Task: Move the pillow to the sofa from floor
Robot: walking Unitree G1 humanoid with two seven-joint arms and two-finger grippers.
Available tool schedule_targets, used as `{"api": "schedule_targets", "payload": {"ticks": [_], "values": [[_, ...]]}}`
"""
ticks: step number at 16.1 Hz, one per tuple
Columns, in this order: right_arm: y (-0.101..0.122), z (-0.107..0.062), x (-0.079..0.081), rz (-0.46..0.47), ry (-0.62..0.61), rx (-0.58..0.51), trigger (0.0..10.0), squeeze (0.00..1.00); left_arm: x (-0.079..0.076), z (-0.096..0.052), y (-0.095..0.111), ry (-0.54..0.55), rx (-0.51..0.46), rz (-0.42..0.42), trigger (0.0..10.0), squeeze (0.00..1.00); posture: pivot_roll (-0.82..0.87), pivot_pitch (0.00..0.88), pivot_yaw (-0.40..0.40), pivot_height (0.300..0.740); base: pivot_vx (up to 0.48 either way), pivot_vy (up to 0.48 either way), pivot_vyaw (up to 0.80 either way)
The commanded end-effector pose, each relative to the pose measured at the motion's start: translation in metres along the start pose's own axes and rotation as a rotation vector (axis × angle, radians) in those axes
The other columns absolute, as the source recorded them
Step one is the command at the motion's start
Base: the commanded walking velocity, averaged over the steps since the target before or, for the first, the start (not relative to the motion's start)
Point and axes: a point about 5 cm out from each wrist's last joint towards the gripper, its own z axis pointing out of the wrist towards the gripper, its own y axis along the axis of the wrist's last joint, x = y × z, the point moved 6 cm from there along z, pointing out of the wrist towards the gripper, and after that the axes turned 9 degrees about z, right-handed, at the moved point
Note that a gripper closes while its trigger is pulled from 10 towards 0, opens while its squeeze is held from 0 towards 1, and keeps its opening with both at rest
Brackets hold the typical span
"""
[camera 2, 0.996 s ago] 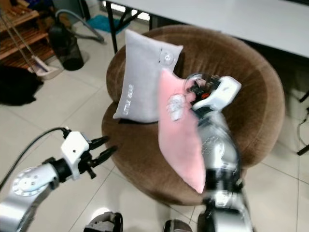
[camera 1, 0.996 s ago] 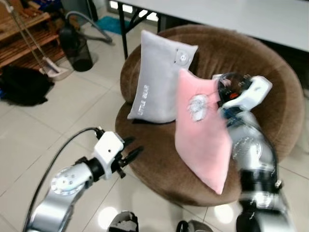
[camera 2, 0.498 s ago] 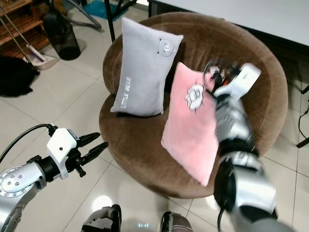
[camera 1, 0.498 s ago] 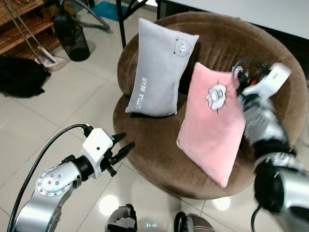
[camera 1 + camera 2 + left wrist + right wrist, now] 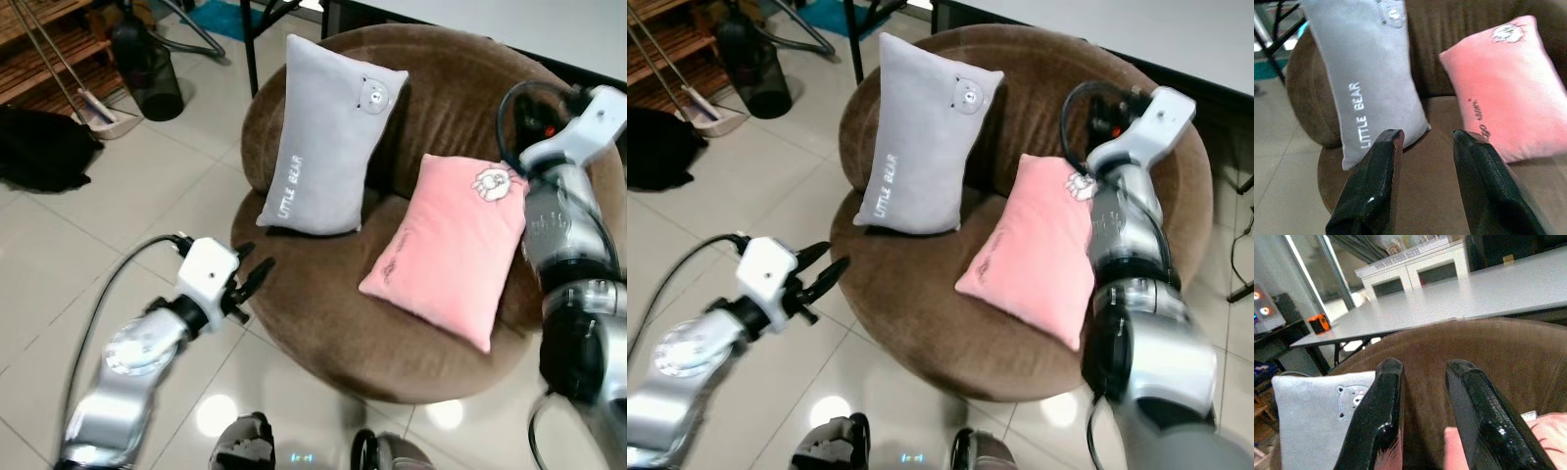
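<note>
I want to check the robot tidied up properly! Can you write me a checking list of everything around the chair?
Surface: round brown sofa; both pillows rest on its seat.
Job's things: pink pillow leans against the backrest, off the floor; grey pillow stands beside it, apart.
Clutter: black bag, bin and dustpan on the floor.
Grippers: left gripper open, fingers empty, at the sofa's front edge. Right gripper open, empty, above the pink pillow's top corner.
Cables: black cable along the left arm; black loop at the right wrist.
Surroundings: tiled floor, white table behind, wooden rack.
</note>
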Motion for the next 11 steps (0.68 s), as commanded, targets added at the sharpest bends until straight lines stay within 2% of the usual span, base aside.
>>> {"api": "schedule_targets", "payload": {"ticks": [1,2,3,5,6,7,8,9,11], "values": [[-0.009,-0.01,0.001,-0.005,0.018,0.008,10.0,0.0,-0.007,0.004,-0.009,0.003,0.03,-0.011,10.0,0.0,0.14,0.102,-0.051,0.74,0.0,0.0,-0.6],[-0.02,-0.032,0.001,0.011,0.022,-0.002,10.0,0.0,-0.012,0.008,-0.013,0.009,0.039,-0.03,10.0,0.0,0.11,0.089,-0.049,0.74,0.0,0.0,-0.8],[-0.035,-0.065,0.003,-0.02,0.016,0.007,10.0,0.0,-0.015,0.011,-0.018,0.022,0.045,-0.038,10.0,0.0,0.08,0.085,-0.037,0.74,0.0,0.0,-0.8],[-0.061,-0.12,0.003,-0.093,-0.017,0.053,10.0,0.0,-0.021,0.014,-0.032,0.044,0.064,-0.058,10.0,0.0,0.05,0.08,-0.02,0.74,0.0,0.0,-0.8],[-0.069,-0.14,0.0,-0.106,-0.046,0.078,10.0,0.0,-0.021,0.016,-0.035,0.049,0.072,-0.064,10.0,0.0,0.05,0.08,-0.02,0.74,0.0,0.0,-0.8],[-0.079,-0.167,-0.007,-0.119,-0.091,0.114,10.0,0.0,-0.023,0.019,-0.036,0.05,0.069,-0.059,10.0,0.0,0.02,0.081,-0.014,0.74,0.0,0.0,-0.8],[-0.086,-0.193,-0.024,-0.135,-0.181,0.148,10.0,0.0,-0.022,0.023,-0.033,0.06,0.059,-0.068,10.0,0.0,0.0,0.078,-0.023,0.74,0.0,0.0,-0.8],[-0.087,-0.21,-0.035,-0.141,-0.244,0.17,10.0,0.0,-0.022,0.024,-0.03,0.064,0.043,-0.061,10.0,0.0,0.0,0.075,-0.035,0.74,0.0,0.0,-0.8],[-0.086,-0.226,-0.047,-0.15,-0.312,0.19,10.0,0.0,-0.022,0.023,-0.027,0.06,0.039,-0.031,10.0,0.0,0.04,0.084,-0.04,0.74,0.0,0.0,-0.8]]}}
